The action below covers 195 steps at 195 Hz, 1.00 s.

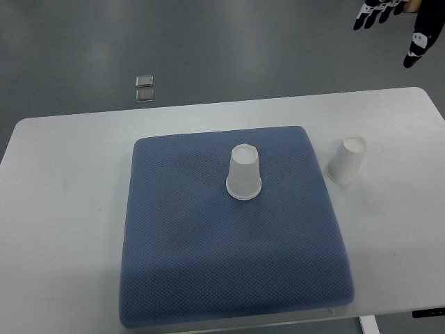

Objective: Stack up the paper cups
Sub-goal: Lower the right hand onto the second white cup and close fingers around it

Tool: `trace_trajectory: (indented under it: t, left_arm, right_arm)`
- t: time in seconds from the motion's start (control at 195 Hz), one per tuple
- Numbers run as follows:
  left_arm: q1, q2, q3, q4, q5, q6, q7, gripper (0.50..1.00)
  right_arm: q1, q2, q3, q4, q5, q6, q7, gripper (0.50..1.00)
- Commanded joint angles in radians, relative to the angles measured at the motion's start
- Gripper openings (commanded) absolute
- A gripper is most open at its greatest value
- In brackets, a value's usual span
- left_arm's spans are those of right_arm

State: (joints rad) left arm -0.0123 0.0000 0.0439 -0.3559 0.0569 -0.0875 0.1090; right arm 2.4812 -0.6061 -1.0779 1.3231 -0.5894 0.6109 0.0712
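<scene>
cups (245, 174) (346, 160): white | mat (208, 264): blue, tiny dots | table (62, 209): white | floor (208, 42): grey | hand (379, 12): black and white

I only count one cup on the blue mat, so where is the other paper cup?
The second paper cup stands upside down on the white table, just off the blue mat's right edge, right of the cup on the mat.

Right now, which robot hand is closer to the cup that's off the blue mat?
Right. The right hand hangs at the top right corner, beyond the cup on the bare table. The left hand isn't in view.
</scene>
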Motion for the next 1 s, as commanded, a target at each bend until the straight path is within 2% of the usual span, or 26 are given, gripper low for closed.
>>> trace_trajectory:
  t: [0.0,0.19,0.298,0.447,0.617,0.704,0.997]
  left_arm:
    - [0.0,0.0,-0.001,0.0,-0.002,0.0,0.0,1.0]
    - [0.0,0.0,-0.002,0.002,-0.005,0.0,0.0,1.0]
    - [0.0,0.0,-0.002,0.005,-0.005,0.002,0.0,1.0]
    - [0.0,0.0,-0.002,0.005,-0.005,0.002,0.0,1.0]
    - [0.0,0.0,-0.002,0.006,-0.005,0.003,0.0,1.0]
    - [0.002,0.0,-0.004,0.006,-0.006,0.003,0.0,1.0]
    - [0.003,0.0,-0.004,0.008,-0.006,0.005,0.0,1.0]
  right_arm:
    - [-0.045,0.006,0.001,-0.012,0.002,0.0,-0.001,0.924]
    - [-0.214,0.009,0.012,-0.065,0.008,-0.003,-0.031,0.924]
    - [-0.32,0.011,0.016,-0.091,0.022,-0.118,-0.044,0.924]
    - [-0.488,0.055,0.059,-0.143,0.092,-0.289,-0.097,0.921]
    - [-0.617,0.112,0.076,-0.189,0.14,-0.387,-0.102,0.921]
    - [-0.662,0.141,0.085,-0.206,0.143,-0.419,-0.103,0.921]
    - [-0.768,0.193,0.089,-0.281,0.143,-0.436,-0.108,0.921]
